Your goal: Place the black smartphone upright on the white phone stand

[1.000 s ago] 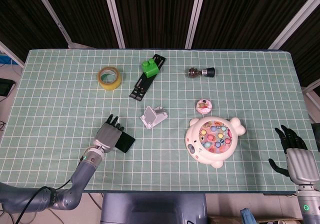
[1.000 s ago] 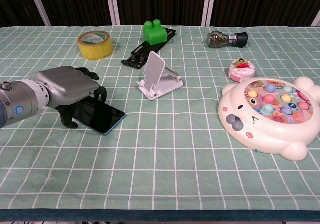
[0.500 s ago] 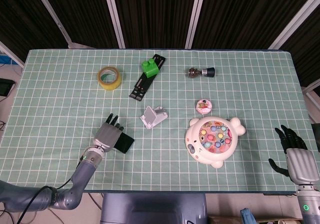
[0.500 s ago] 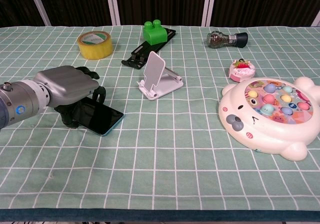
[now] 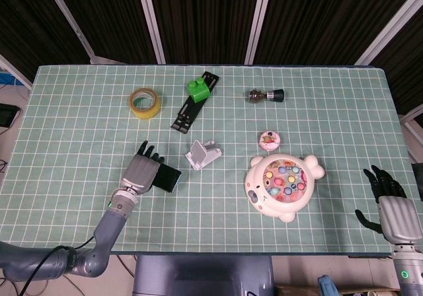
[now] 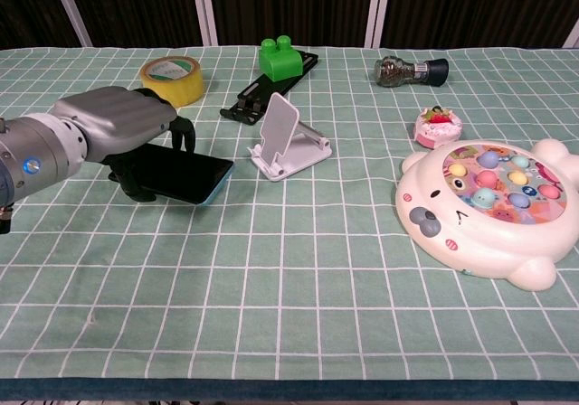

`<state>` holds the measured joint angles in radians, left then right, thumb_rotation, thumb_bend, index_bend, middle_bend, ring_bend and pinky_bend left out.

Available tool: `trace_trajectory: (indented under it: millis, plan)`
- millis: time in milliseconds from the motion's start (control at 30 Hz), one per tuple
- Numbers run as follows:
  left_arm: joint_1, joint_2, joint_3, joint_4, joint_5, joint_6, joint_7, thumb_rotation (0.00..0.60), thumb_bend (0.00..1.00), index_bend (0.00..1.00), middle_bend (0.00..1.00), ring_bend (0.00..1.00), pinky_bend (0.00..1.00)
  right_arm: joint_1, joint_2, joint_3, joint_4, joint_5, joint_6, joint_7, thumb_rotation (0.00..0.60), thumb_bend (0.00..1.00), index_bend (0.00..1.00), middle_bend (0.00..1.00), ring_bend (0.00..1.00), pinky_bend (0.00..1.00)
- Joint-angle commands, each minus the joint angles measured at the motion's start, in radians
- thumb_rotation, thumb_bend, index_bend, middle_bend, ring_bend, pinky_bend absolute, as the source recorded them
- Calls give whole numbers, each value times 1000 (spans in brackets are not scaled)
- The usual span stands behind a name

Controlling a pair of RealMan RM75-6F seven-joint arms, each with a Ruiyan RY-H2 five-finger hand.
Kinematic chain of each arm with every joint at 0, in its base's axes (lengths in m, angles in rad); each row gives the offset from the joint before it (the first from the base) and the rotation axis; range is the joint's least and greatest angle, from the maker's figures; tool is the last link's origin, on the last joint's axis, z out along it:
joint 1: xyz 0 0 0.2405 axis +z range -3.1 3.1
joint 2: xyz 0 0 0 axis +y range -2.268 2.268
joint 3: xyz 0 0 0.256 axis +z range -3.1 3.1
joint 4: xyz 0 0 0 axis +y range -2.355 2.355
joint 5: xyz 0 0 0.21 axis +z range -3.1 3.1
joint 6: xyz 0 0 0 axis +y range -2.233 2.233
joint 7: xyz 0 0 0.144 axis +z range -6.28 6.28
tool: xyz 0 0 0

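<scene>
Just left of the white phone stand [image 6: 288,139], your left robot hand [image 6: 116,127] grips the black smartphone [image 6: 181,174] from above, lifted off the surface [image 6: 298,269], lying near flat, long axis pointing rightward at the stand. Tilt it upright first. Right robot hand [image 5: 391,207]: far off, fingers spread, empty.

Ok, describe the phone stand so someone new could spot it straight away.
Start at the big white bear toy on the green table. Left of it, between the toy and the left robot hand holding the phone, sits the stand. It is small, white, with a tilted backrest.
</scene>
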<state>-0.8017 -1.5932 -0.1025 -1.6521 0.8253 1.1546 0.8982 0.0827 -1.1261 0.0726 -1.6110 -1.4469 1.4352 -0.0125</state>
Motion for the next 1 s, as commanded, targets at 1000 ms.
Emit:
trace_trajectory:
  millis: [1000]
  plan:
    - [-12, -384, -440, 19, -145, 232, -474, 600, 276, 508, 564, 90, 0, 2, 1, 0, 2, 1, -4, 8, 600, 344, 86, 0, 0, 152]
